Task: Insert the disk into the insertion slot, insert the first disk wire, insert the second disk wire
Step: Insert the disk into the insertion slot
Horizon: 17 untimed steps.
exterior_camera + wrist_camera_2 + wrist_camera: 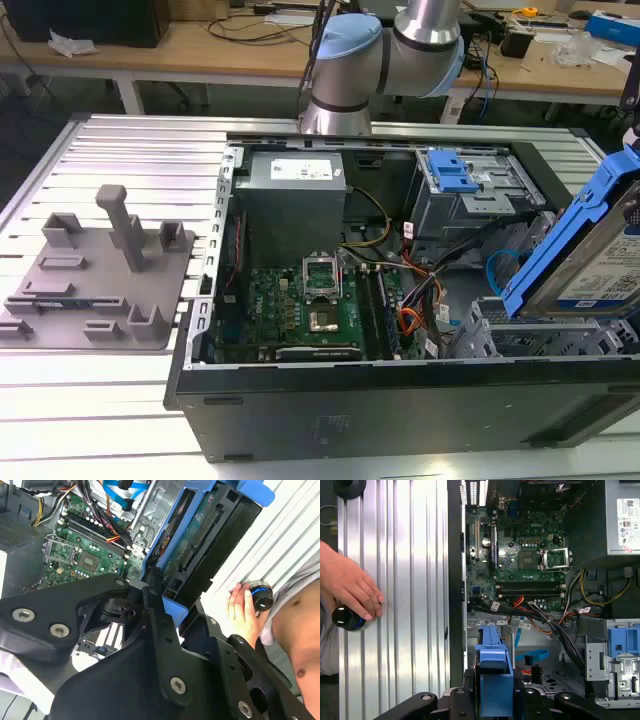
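Note:
The disk (592, 262), a silver drive with a white label in a bright blue carrier, hangs tilted over the open computer case at the exterior view's right. Both wrist views show my gripper (494, 696) shut on the carrier's end, its black fingers (156, 596) clamping the blue frame (200, 540). Below the disk lies the insertion slot (492, 338), a low grey perforated metal cage. Orange, black and blue wires (540, 625) run beside that cage. The disk stands above the cage and outside it.
A taller grey bay with a blue latch (455, 180) stands behind the cage. The motherboard (300, 310) and power supply (295, 195) fill the case's left half. A grey fixture (100, 270) sits on the ribbed table. A person's hand (350, 587) rests by a black knob (347, 619).

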Each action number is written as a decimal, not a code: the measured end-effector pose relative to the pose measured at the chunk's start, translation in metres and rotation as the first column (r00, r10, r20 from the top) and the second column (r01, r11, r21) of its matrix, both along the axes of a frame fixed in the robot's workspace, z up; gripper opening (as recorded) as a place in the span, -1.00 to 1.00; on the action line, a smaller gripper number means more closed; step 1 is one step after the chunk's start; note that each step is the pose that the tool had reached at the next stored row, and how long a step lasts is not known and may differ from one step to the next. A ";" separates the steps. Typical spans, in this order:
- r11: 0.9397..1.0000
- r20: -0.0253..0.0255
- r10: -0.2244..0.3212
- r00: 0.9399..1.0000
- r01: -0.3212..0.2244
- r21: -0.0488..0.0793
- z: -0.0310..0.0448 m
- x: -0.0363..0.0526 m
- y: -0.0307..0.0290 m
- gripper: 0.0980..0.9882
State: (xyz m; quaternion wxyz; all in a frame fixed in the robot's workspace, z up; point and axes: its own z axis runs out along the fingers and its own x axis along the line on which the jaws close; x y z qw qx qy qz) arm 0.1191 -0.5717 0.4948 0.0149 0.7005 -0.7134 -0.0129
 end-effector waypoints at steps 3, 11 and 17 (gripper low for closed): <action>1.000 0.000 0.000 1.000 0.000 0.000 0.0000 0.0000 0.0000 -0.40; 1.000 0.000 0.000 1.000 0.000 0.000 0.0000 0.0000 0.0000 -0.40; 0.999 0.007 0.003 1.000 -0.003 0.044 -0.0002 -0.0003 -0.0020 -0.40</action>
